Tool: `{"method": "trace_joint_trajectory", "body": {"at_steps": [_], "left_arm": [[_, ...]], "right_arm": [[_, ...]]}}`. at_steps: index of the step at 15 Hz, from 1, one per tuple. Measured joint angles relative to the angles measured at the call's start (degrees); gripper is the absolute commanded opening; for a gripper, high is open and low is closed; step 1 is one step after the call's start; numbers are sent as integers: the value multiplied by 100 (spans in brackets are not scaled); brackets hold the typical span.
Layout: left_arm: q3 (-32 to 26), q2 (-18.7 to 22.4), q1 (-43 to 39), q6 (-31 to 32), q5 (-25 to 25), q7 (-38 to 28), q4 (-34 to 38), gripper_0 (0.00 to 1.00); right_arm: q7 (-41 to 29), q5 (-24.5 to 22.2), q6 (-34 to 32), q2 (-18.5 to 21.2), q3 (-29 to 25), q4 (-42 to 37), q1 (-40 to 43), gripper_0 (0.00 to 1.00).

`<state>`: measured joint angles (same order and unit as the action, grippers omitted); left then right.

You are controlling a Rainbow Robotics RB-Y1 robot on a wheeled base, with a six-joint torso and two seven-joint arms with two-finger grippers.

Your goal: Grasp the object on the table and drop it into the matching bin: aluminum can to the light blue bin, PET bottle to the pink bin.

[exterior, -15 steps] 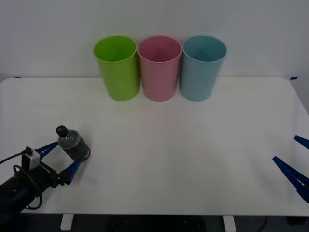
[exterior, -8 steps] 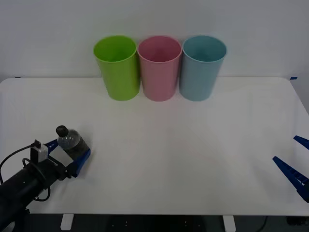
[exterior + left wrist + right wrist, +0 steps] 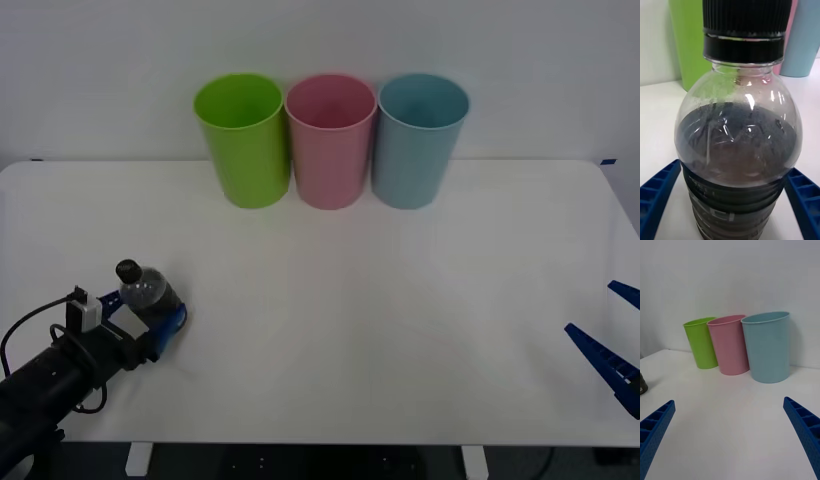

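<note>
The wide white rectangular tabletop (image 3: 400,300) is carrying everything. Well ahead of the left claw (image 3: 143,322), a lime green plastic bin (image 3: 243,140), the tall round pink plastic bin (image 3: 331,140) and the pale blue plastic bin (image 3: 420,140) are standing side by side. The small clear PET bottle (image 3: 146,295), black-capped and dark-labelled, is standing upright between the left claw's blue ribbed fingers (image 3: 657,195), which are closing narrowly around its body. The right claw (image 3: 612,342) is hovering with fingers spread wide, far across the tabletop from the left claw.
</note>
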<state>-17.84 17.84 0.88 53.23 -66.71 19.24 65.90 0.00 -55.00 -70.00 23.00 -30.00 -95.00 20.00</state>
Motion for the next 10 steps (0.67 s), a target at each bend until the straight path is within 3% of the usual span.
{"method": "trace_joint_trajectory", "body": {"at_steps": [10], "left_arm": [[1, 5, 0, 2, 108, -86, 44, 0]], "right_arm": [[0, 0, 0, 0, 0, 0, 0, 100]]}}
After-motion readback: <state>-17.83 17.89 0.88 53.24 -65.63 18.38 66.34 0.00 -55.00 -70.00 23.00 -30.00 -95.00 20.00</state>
